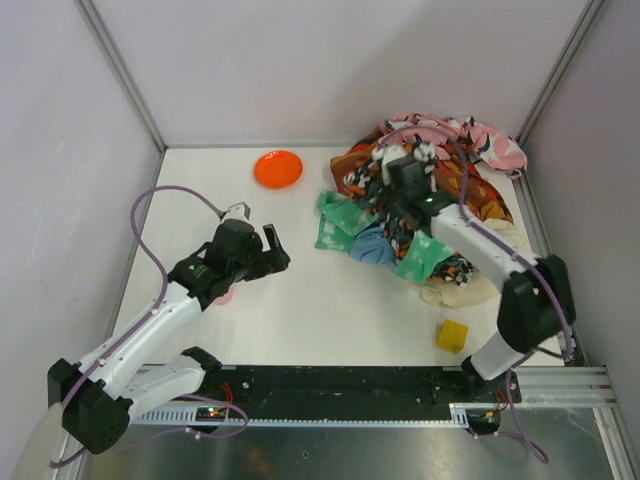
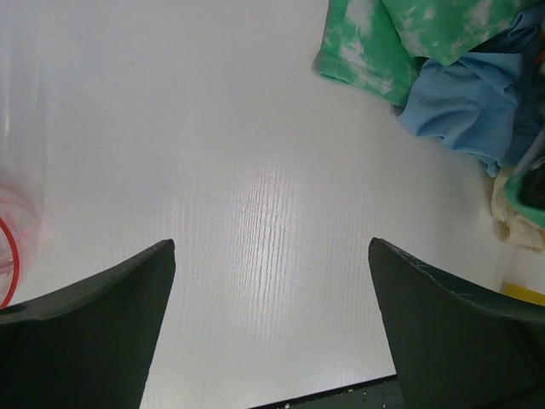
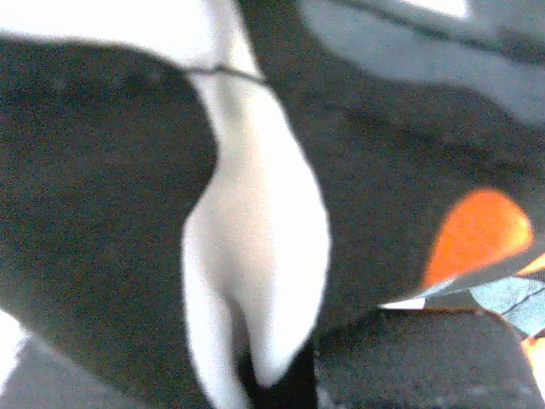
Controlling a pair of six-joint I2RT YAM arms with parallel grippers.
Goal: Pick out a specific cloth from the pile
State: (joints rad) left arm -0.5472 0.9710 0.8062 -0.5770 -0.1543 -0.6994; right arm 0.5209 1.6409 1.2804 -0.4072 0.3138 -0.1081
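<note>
Right tool (image 1: 392,166), grip unreadable, sits buried in black blotched fabric (image 3: 111,221); pulling there could drag that, not the blue cloth (image 1: 372,245). Left tool (image 2: 272,247) gapes wide.

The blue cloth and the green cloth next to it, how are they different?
The blue cloth is plain sky blue, but the green cloth is mint with white speckles. The green cloth spreads out onto the bare table, while the blue cloth is bunched up and seems partly tucked under the green one. Both are soft, crumpled fabric, touching each other at the edge of the pile.
</note>
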